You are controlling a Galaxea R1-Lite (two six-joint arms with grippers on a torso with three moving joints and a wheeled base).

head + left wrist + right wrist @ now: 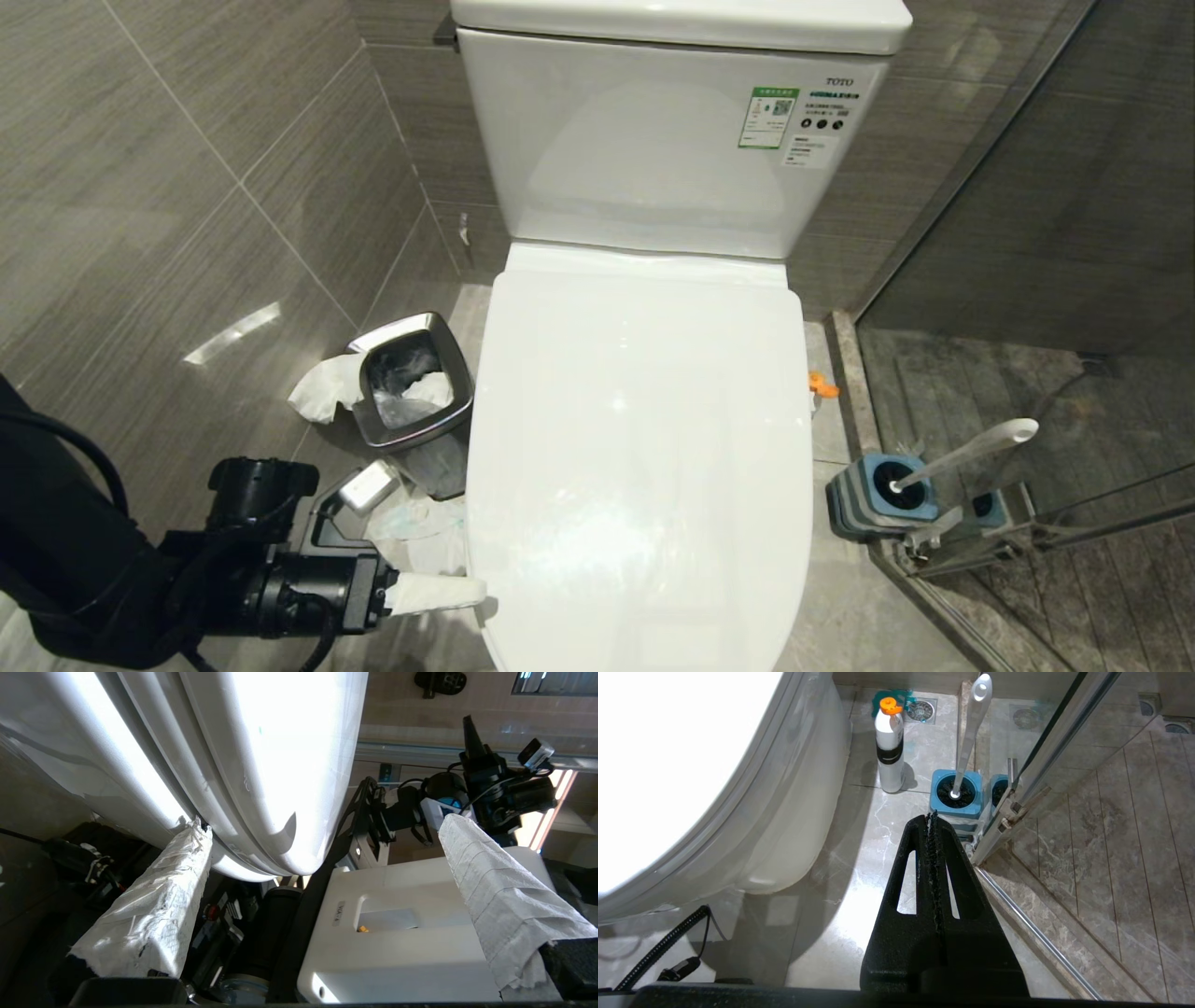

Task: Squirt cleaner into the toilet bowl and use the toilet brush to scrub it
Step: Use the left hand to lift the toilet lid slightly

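The toilet bowl (644, 448), centre frame, was glossy white. At lower right, the toilet brush (971, 450) had a white handle in a blue-topped, grey-striped holder (873, 504). The cleaner bottle (889, 746) was white with a black band and orange cap. The waste bin (415, 387) was silver steel.

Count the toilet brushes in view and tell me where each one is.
1. The toilet brush stands in its blue-topped holder on the floor right of the toilet, by the glass shower partition. Others may be hidden.
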